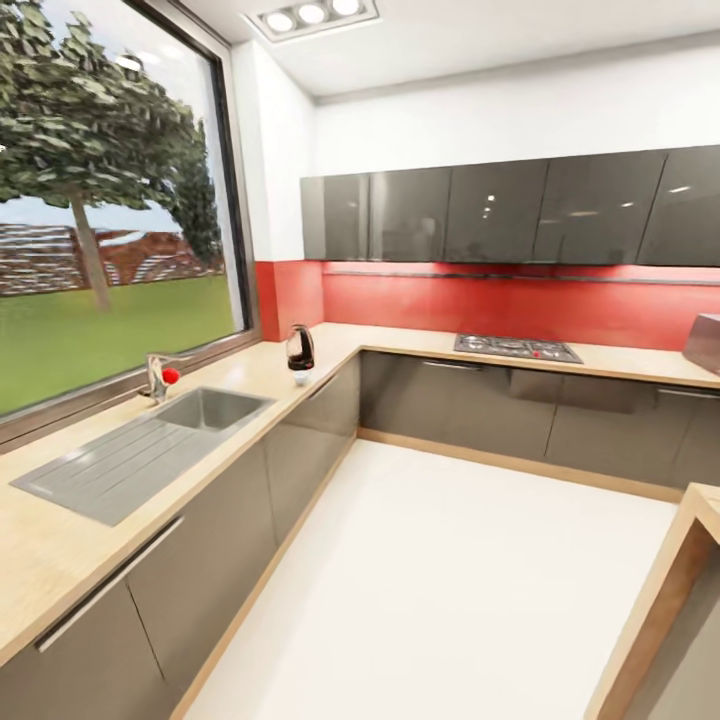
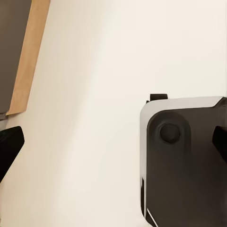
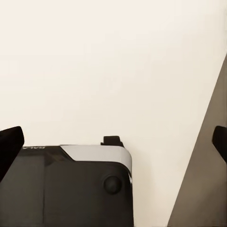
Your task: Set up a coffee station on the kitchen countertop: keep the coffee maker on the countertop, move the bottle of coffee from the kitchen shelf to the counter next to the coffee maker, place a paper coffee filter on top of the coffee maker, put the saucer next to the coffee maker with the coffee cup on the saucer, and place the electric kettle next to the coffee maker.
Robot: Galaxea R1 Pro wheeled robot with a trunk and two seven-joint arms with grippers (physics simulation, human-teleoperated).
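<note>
The electric kettle [image 1: 300, 349] stands on the light wood countertop [image 1: 60, 545] near the corner, past the inset steel sink [image 1: 212, 408]. It is small and far off in the head view, dark with a glassy body. My left gripper [image 2: 113, 144] hangs open over the pale floor, with one dark fingertip [image 2: 9, 147] at each side of its wrist view. My right gripper [image 3: 113, 144] is open too, nothing between its fingertips [image 3: 9, 146]. The other task things are out of view.
A tap with a red knob [image 1: 160, 377] stands behind the sink under a big window. A gas hob [image 1: 516, 347] lies on the back counter below grey wall cabinets [image 1: 490, 210]. A dark object [image 1: 705, 342] shows at the right edge. A counter end [image 1: 670, 590] juts in at lower right. My base [image 2: 187, 165] shows below both wrists.
</note>
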